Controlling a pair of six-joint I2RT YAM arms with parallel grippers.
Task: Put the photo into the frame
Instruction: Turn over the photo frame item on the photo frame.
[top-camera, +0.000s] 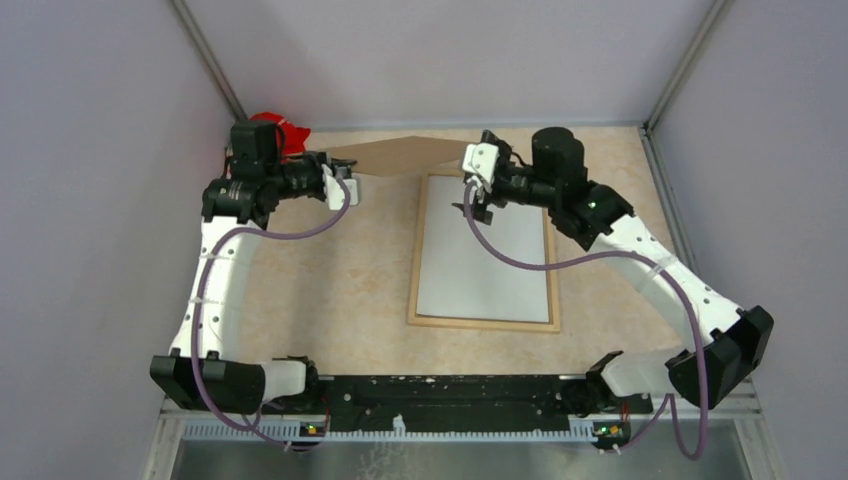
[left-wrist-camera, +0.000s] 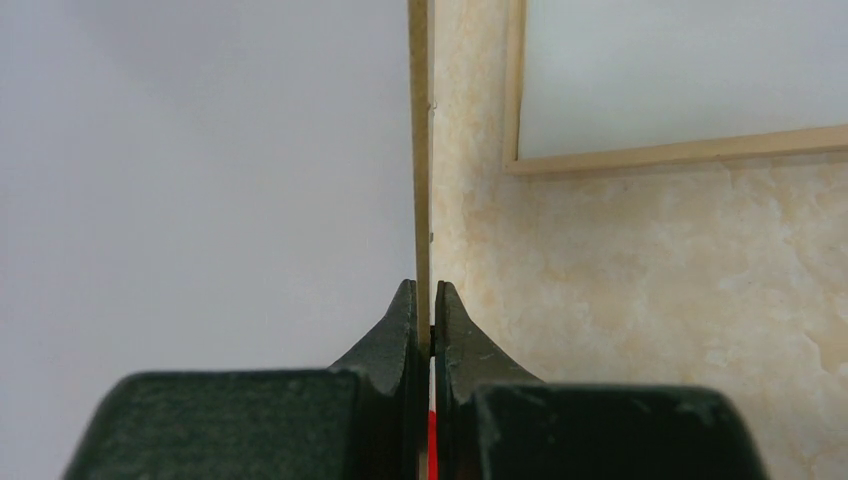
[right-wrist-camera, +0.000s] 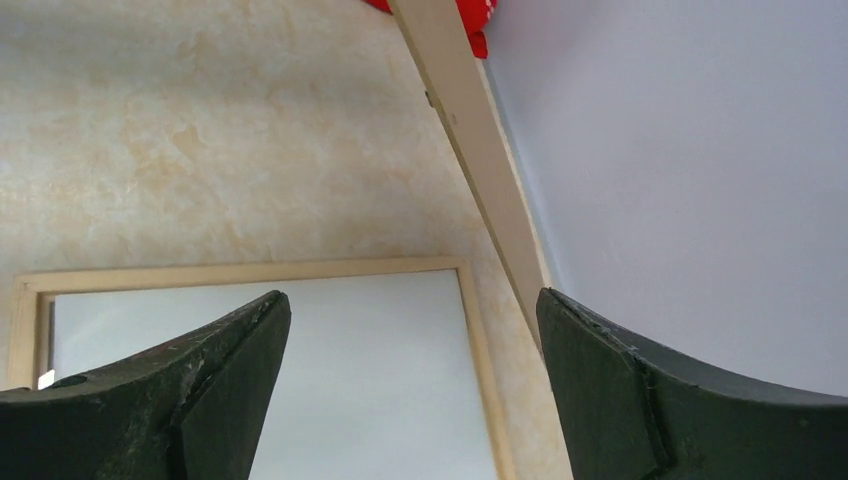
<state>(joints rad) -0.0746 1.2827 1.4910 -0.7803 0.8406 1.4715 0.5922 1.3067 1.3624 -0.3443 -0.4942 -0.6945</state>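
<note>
The frame (top-camera: 480, 323) of light wood lies flat on the table right of centre. The photo (top-camera: 485, 255) sits inside it, whitish-grey back up; its printed side is hidden. My left gripper (top-camera: 345, 178) is shut on the left end of the brown backing board (top-camera: 405, 155), held up along the back just beyond the frame. In the left wrist view the board (left-wrist-camera: 421, 150) runs edge-on out of the left gripper (left-wrist-camera: 430, 300). My right gripper (right-wrist-camera: 413, 310) hangs open over the photo (right-wrist-camera: 350, 380) at the frame's far end (right-wrist-camera: 250, 272), the board (right-wrist-camera: 470, 130) beside its right finger.
A red object (top-camera: 280, 130) sits in the back left corner behind the left arm. Lilac walls close in the back and both sides. The marbled tabletop (top-camera: 350, 280) shows to the left of the frame.
</note>
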